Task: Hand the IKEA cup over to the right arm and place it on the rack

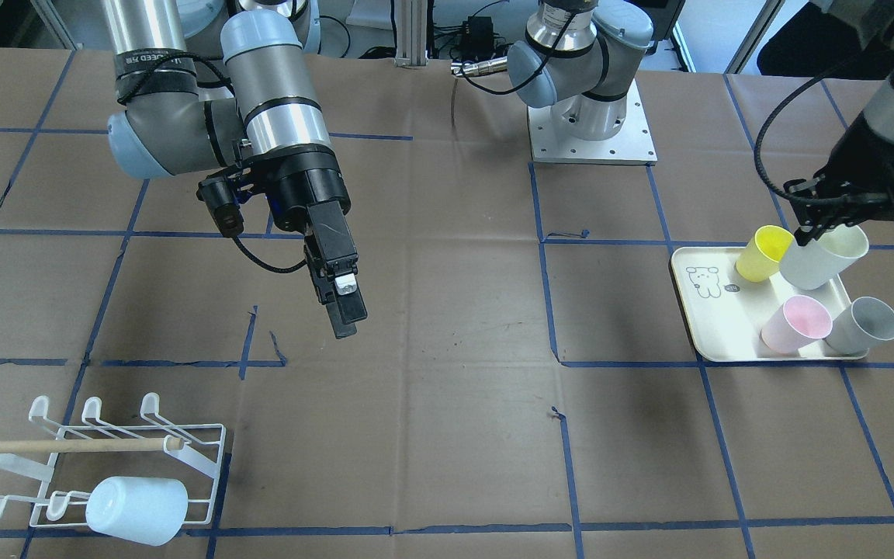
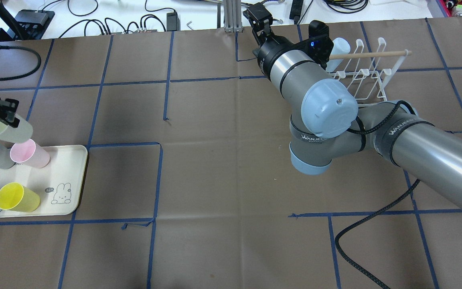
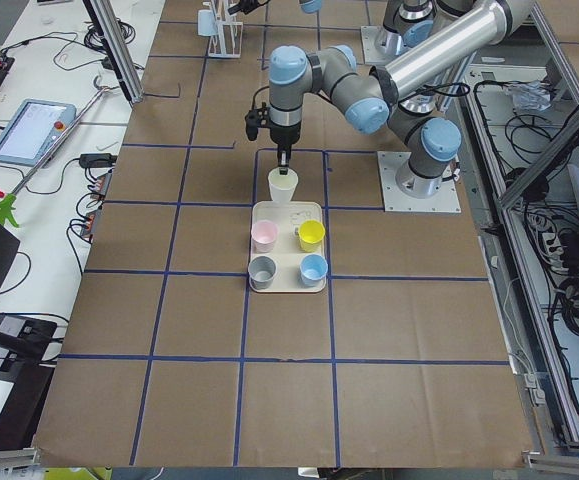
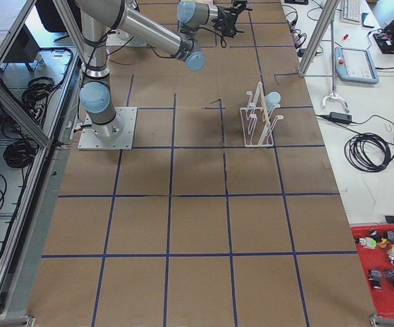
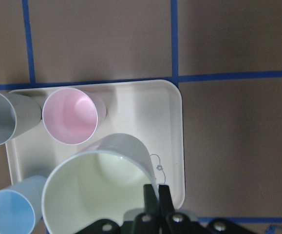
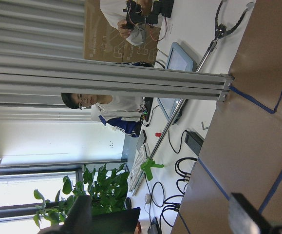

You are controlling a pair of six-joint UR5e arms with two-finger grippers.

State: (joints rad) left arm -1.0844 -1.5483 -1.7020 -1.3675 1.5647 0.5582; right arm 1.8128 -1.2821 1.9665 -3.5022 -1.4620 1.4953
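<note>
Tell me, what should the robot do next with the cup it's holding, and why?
Probably swing the left gripper toward the middle of the table. It pinches the pale cup by its rim, up off the tray, and the right gripper hangs open and empty over mid-table, so the cup likely needs bringing there for the hand-over.

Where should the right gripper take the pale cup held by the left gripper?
Probably the pale cup by its lower wall, from the side away from the left gripper, which pinches the rim, one finger inside; the body below is free.
</note>
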